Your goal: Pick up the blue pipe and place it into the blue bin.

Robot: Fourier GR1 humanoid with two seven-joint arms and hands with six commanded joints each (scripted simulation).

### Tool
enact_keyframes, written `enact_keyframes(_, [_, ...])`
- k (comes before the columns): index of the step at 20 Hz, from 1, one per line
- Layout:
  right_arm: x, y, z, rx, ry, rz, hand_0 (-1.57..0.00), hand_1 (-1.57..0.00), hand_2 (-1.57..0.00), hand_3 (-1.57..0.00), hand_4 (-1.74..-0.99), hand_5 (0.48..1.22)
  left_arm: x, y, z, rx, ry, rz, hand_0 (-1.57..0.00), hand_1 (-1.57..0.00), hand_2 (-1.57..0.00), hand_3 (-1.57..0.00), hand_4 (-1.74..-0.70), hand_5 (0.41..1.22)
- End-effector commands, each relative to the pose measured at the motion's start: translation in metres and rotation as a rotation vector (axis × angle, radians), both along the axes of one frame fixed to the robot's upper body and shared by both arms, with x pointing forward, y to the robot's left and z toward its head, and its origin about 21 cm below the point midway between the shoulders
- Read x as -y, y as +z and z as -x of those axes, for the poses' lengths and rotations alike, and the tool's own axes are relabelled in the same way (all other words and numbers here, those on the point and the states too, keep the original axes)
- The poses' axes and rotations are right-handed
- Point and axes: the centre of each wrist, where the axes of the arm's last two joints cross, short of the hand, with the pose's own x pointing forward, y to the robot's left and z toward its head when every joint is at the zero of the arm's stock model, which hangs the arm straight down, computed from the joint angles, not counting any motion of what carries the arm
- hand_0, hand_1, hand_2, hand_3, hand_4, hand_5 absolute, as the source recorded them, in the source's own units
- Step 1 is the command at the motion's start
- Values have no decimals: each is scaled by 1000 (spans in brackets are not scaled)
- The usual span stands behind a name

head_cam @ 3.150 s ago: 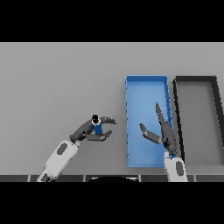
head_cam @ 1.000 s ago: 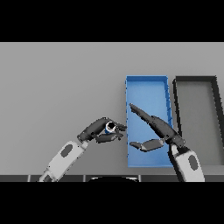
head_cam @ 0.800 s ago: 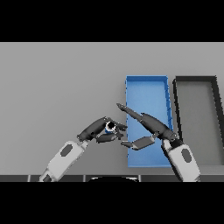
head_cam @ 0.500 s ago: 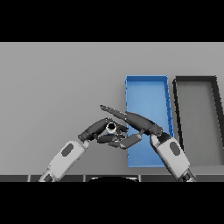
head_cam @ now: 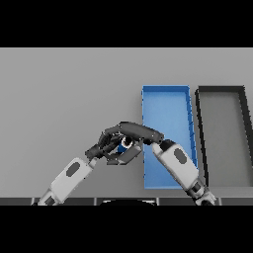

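Both hands meet just left of the blue bin (head_cam: 166,101), over bare grey table (head_cam: 64,94). Left hand (head_cam: 103,147) fingers curled, grasping the blue pipe (head_cam: 122,145); only a small bit of pipe shows between the two hands' fingers. Right hand (head_cam: 136,134) reaches in from the bin side across the bin's left edge, fingers stretched over the pipe top, thumb under it; whether it grips, cannot tell. Pipe sits outside the bin, near its left wall. Dark bin (head_cam: 242,94) right of blue bin, walls adjacent. Wide open table beyond and left of the fingers.
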Motion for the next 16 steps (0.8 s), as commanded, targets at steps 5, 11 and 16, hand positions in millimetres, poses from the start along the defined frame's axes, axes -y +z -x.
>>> enact_keyframes(5, [-2, -8, 0, -97, 86, -88, -1291, -1285, -1298, -1178, -1495, 826, 7, -3, 1, -18, 42, 113, -1246, -1217, -1115, -1166, -1655, 1221])
enact_keyframes(11, [-4, -8, 1, 9, 104, -129, -1498, -1496, -1500, -1468, -1465, 1118, 4, -5, 0, -43, 30, 171, -1486, -1478, -1390, -1465, -1719, 1221])
enact_keyframes(16, [-5, -7, 3, -43, 93, -179, -1547, -1546, -1548, -1537, -1487, 1187, -3, -3, -4, 29, 12, 90, -925, -866, -781, -853, -1415, 1221])
